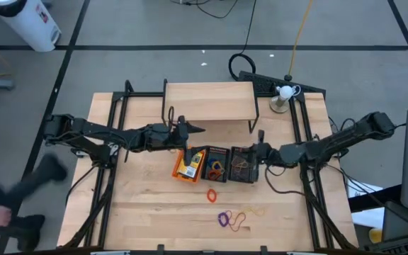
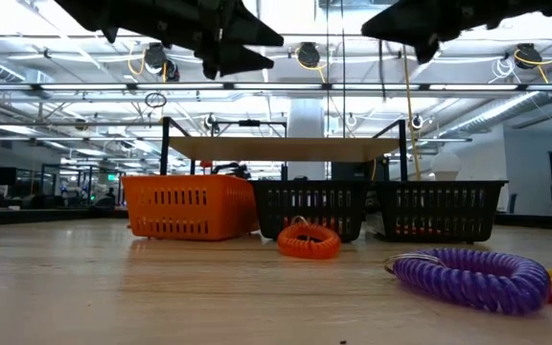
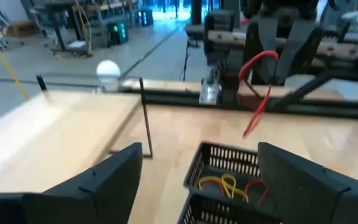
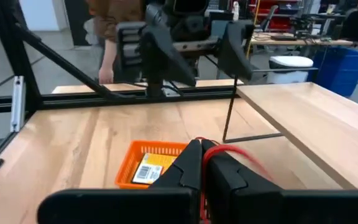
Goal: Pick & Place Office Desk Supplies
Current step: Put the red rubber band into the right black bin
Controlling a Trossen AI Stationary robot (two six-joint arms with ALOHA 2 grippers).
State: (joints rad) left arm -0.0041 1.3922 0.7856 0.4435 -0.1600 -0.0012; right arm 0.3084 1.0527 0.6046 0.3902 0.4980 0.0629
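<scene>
Right end effector (image 1: 261, 151) above rightmost black mesh tray (image 1: 244, 164), fingers clamped on red rubber band (image 3: 258, 87), band dangling. Left end effector (image 1: 190, 129) spread wide, empty, above orange tray (image 1: 178, 163) holding crayon box (image 1: 187, 168). Three trays in row mid-tabletop (image 1: 147, 205); orange (image 1: 212, 193), purple (image 1: 224, 219), yellow (image 1: 255, 212) bands toward front edge.

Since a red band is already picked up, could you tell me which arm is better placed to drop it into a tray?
Right: its hand is shut on the red band, above the right mesh tray. The left hand is open.
</scene>
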